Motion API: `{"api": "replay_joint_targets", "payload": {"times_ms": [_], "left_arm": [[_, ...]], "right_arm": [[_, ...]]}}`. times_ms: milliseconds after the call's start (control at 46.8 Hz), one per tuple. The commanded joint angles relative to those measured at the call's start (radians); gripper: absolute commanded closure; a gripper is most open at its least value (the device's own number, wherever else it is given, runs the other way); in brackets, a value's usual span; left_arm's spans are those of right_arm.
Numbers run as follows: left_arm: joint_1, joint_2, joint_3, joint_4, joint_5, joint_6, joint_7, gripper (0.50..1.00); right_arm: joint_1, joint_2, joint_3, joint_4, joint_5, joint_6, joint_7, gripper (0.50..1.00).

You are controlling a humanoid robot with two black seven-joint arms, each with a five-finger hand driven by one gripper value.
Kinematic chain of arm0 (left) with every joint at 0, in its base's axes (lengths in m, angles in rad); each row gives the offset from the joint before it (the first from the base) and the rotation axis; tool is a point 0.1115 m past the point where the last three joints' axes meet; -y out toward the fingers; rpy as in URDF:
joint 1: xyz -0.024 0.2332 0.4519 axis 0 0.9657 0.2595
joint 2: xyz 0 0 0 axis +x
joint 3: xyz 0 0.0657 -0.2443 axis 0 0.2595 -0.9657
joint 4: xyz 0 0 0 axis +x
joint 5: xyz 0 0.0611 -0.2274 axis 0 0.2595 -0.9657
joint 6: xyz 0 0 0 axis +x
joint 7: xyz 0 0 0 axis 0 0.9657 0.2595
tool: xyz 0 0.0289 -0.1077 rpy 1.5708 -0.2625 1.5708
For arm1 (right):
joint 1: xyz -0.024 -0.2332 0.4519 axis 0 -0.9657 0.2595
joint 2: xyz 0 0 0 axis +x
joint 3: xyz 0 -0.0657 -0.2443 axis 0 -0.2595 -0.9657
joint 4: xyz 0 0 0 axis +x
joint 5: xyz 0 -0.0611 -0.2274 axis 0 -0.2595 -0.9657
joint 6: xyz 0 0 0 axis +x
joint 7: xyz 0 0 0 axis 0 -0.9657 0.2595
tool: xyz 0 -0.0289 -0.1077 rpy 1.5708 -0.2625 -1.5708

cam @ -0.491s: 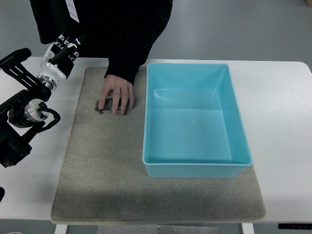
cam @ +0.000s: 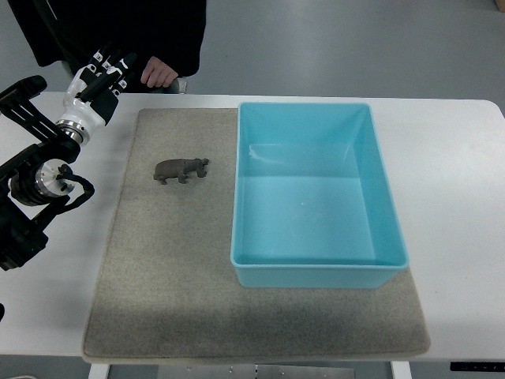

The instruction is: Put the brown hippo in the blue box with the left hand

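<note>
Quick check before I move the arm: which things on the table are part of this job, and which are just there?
Part of the job:
- brown hippo, standing on the mat
- blue box, with nothing in it
- left hand, at the table's far left corner, holding nothing

Just there:
- grey mat
- white table
- person's hand beyond the far edge

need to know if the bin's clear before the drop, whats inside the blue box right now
Nothing shows inside the blue box: its floor and inner walls are bare. The brown hippo stands outside it on the grey mat. The mat under the box is covered, so that part cannot be seen.
</note>
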Motion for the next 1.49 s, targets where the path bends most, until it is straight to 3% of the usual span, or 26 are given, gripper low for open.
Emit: {"api": "replay_joint_targets", "payload": {"times_ms": [0,747,1068,1473], "left_arm": [[-0.001,0.001,0.002,0.000,0.000,-0.008,0.000,0.501],[-0.106,0.104,0.241,0.023,0.011,-0.025,0.000,0.501],[-0.232,0.176,0.577,0.014,0.016,-0.107,0.000,0.501],[-0.356,0.202,0.791,0.012,0.012,-0.147,0.000,0.501]], "right_arm": [[0.000,0.000,0.000,0.000,0.000,0.000,0.000,0.564],[0.000,0.000,0.000,0.000,0.000,0.000,0.000,0.564],[0.000,0.000,0.000,0.000,0.000,0.000,0.000,0.564],[0.000,0.000,0.000,0.000,0.000,0.000,0.000,0.564]]}}
